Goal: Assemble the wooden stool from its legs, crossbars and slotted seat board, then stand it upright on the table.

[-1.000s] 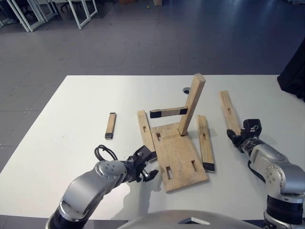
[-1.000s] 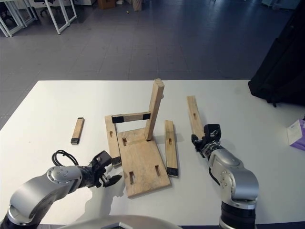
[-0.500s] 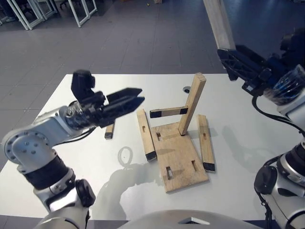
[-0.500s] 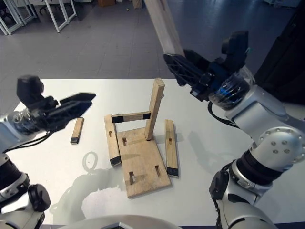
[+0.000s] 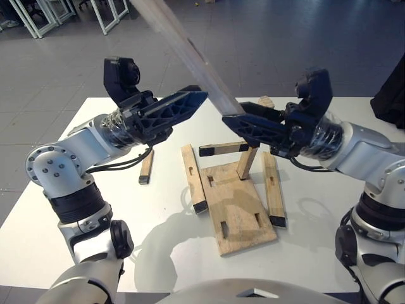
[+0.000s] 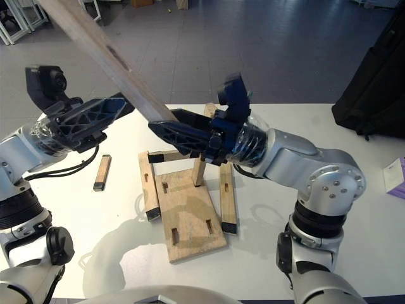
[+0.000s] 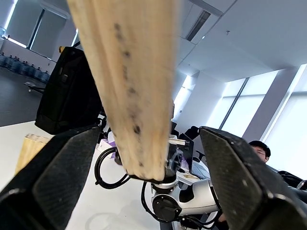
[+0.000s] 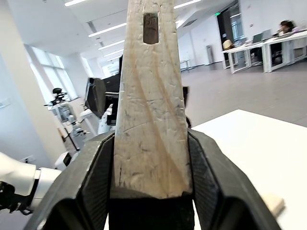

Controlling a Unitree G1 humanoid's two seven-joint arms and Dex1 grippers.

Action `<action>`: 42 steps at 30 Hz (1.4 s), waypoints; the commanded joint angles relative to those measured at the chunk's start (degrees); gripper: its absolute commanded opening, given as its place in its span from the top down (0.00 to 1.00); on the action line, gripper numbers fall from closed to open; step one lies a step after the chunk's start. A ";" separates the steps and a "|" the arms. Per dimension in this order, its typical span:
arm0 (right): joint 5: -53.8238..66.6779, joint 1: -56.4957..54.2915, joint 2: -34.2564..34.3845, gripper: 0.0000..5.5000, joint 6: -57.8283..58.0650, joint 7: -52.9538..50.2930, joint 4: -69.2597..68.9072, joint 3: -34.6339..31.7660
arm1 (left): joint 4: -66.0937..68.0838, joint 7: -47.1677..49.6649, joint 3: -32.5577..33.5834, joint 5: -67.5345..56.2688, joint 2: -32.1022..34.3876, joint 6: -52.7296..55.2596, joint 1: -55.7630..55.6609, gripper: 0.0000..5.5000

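Observation:
My right gripper (image 5: 229, 120) is shut on a long slotted wooden leg (image 5: 183, 44), held in the air over the table and slanting up to the left. In the right wrist view the leg (image 8: 151, 96) sits clamped between the fingers (image 8: 98, 163). My left gripper (image 5: 199, 96) is raised opposite, open, its fingers (image 7: 62, 167) on either side of the leg (image 7: 124, 72) with gaps. Below, the seat board (image 5: 237, 209) lies flat on the table, with one leg (image 5: 248, 161) upright in it and a black-tipped crossbar (image 5: 223, 149) attached to that leg.
On the white table (image 5: 82, 190) two loose legs lie on either side of the board, one to its left (image 5: 193, 177) and one to its right (image 5: 272, 190). A short crossbar (image 5: 146, 166) lies further left. The table's left half has free room.
Both arms have risen from the table. The right gripper lifted the leg and swung it left over the board; the left gripper rose until its fingers flank the leg.

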 commanded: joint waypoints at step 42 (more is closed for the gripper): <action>-37.81 29.62 -23.13 0.12 -12.83 13.31 -10.13 25.07 | 6.26 -23.81 -16.80 39.43 8.41 -49.23 23.71 0.63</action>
